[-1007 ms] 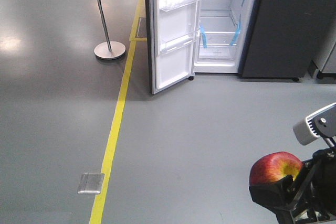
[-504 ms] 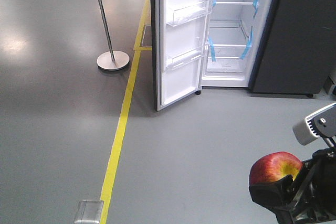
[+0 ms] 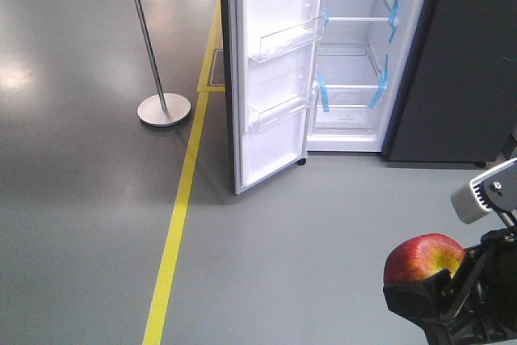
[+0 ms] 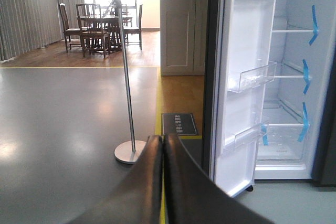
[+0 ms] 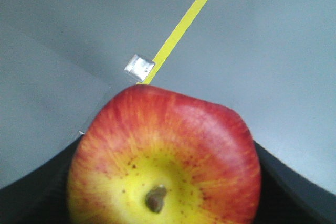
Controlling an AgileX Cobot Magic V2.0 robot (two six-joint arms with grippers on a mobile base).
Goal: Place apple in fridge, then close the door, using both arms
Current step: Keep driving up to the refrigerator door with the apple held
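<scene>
Step in hand, I'd say: the approach. The apple [image 3: 424, 258] sits lower right in the front view, pinched in the right gripper [image 3: 443, 282]. The rt wrist cam shows it stem dimple toward the lens, filling the bottom of the frame w/ black gripper parts either side. It's well apart from the fridge [image 3: 355, 70], which stands upper centre-right, white inside, w/ glass shelves & blue tape strips. The door [image 3: 275, 78] is swung wide open at upper centre, its white inner face & clear bins showing. The left gripper [image 4: 162, 142] shows at bottom centre of the left wrist view, fingers pressed together w/ nothing between them.

No apple in the fridge yet; door step not begun. Next move, my guess: close the gap to the cabinet, then raise the rt arm & reach onto a shelf before letting go. It needs to pass right of the door panel, not into it. A metal pole [image 3: 145, 30] on a round base stands upper left, beside a yellow floor line [image 3: 174, 240]; off the path, I think.
</scene>
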